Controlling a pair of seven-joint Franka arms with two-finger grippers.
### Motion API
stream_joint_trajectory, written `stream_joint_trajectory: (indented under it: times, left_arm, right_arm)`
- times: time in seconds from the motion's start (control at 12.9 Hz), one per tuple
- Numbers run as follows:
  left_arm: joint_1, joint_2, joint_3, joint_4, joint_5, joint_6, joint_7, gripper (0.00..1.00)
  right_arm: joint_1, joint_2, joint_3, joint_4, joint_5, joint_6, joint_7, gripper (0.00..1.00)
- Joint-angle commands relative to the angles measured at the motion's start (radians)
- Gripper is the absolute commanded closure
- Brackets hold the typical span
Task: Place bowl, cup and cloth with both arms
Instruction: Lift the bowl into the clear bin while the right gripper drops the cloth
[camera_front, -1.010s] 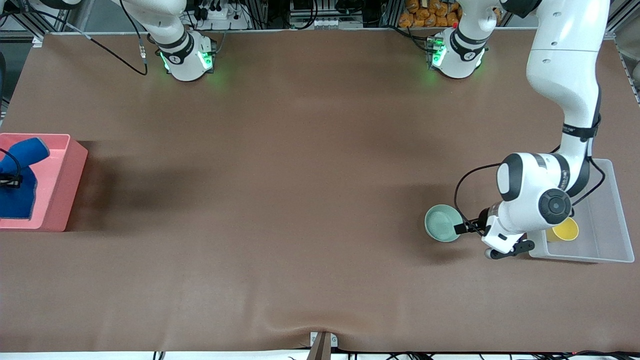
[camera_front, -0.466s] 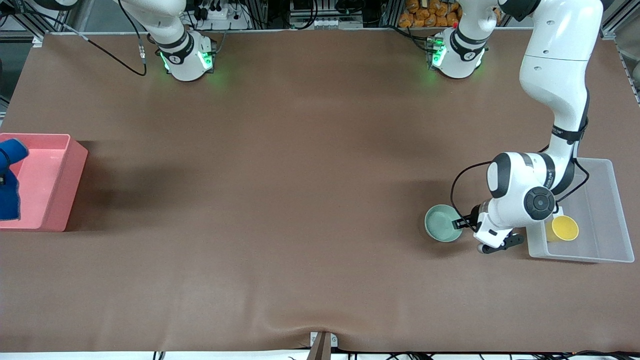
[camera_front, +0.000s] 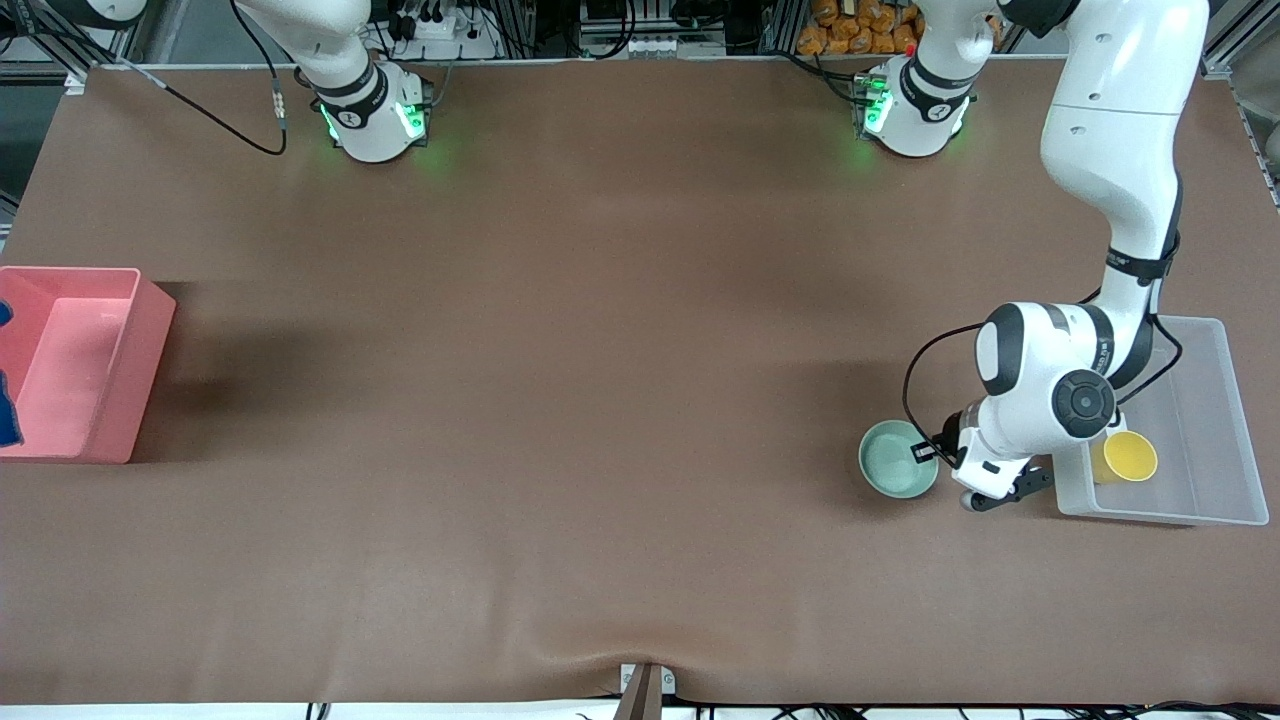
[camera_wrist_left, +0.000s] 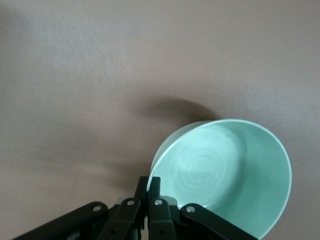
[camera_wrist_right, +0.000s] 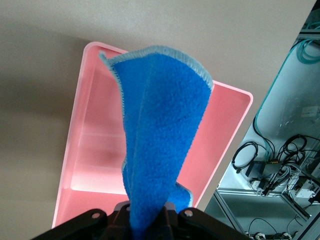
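The mint-green bowl (camera_front: 895, 460) (camera_wrist_left: 225, 172) is by the clear bin, on the side toward the table's middle. My left gripper (camera_front: 926, 452) (camera_wrist_left: 149, 184) is shut on the bowl's rim, one finger inside and one outside. The yellow cup (camera_front: 1130, 456) stands upright in the clear bin (camera_front: 1215, 420). In the right wrist view the blue cloth (camera_wrist_right: 160, 150) hangs over the pink bin (camera_wrist_right: 90, 150), and my right gripper (camera_wrist_right: 148, 212) is shut on it, its fingers covered by the fabric. In the front view only a sliver of the cloth (camera_front: 5, 425) shows at the picture's edge.
The pink bin (camera_front: 110, 360) stands at the right arm's end of the table, the clear bin at the left arm's end. A metal frame with cables (camera_wrist_right: 270, 165) lies past the table edge by the pink bin. Brown mat covers the table between them.
My left gripper has shut on the bowl's rim, and the bowl has shifted slightly toward the clear bin. My right gripper has carried the cloth almost out of the front view.
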Motion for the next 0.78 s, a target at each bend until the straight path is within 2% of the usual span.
stream_joint_trajectory:
  times: [0.0, 0.16, 0.31, 0.54, 0.62, 0.7]
  left_arm:
    - [0.010, -0.030, 0.002, 0.023, 0.027, -0.025, -0.024, 1.00]
    - [0.028, -0.057, 0.014, 0.054, 0.027, -0.096, -0.002, 1.00]
    - [0.074, -0.122, 0.023, 0.060, 0.027, -0.188, 0.100, 1.00]
    - [0.127, -0.202, 0.107, 0.060, 0.021, -0.315, 0.338, 1.00]
    - [0.139, -0.214, 0.138, 0.058, 0.021, -0.347, 0.428, 1.00]
    - [0.154, -0.220, 0.172, 0.057, 0.019, -0.369, 0.515, 1.00]
  right_arm:
    - [-0.022, 0.034, 0.021, 0.001, -0.016, 0.065, -0.024, 1.00]
    - [-0.026, 0.066, 0.021, 0.001, -0.013, 0.111, -0.073, 1.00]
    - [-0.045, 0.072, 0.021, -0.035, -0.011, 0.174, -0.101, 1.00]
    - [-0.081, 0.072, 0.024, -0.085, -0.010, 0.229, -0.138, 1.00]
    - [-0.089, 0.072, 0.024, -0.089, -0.010, 0.231, -0.151, 0.85]
    - [-0.092, 0.074, 0.023, -0.089, -0.010, 0.229, -0.159, 0.53]
